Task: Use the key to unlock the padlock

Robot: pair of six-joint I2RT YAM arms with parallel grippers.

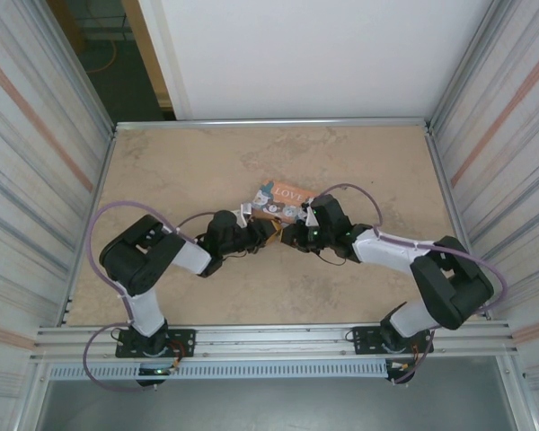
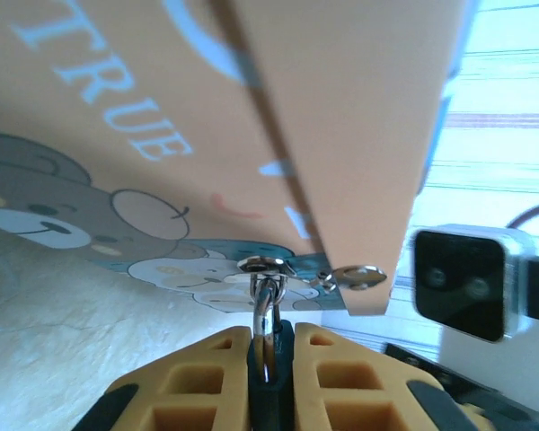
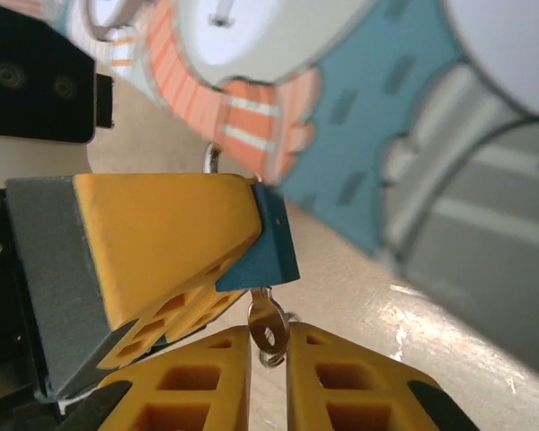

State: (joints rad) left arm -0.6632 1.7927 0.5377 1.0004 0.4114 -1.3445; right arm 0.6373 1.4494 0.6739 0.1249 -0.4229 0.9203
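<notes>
Left gripper [image 2: 271, 346]: clamped on the padlock [image 2: 271, 391], pads tight against both sides of its teal body.
Padlock: at the tin's [image 2: 341, 135] lower edge, shackle threaded up through the hasp [image 2: 262, 265].
Key [image 3: 264, 314]: upright, tip at the padlock's underside; I cannot tell if it is inserted.
Right gripper [image 3: 268, 339]: narrow, opening around the key, just beside the left gripper.

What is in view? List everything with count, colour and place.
Tin box: one, orange with cartoon animals, mid-table beyond both pincers.
Padlock: one, teal-blue, shackle through the box's clasp.
Key: one, silvery, at the padlock's underside.
Table: one, beige, under everything.
Left pincer: one, yellow fingers, shut on the padlock.
Right pincer: one, yellow fingers, opening around the key.
</notes>
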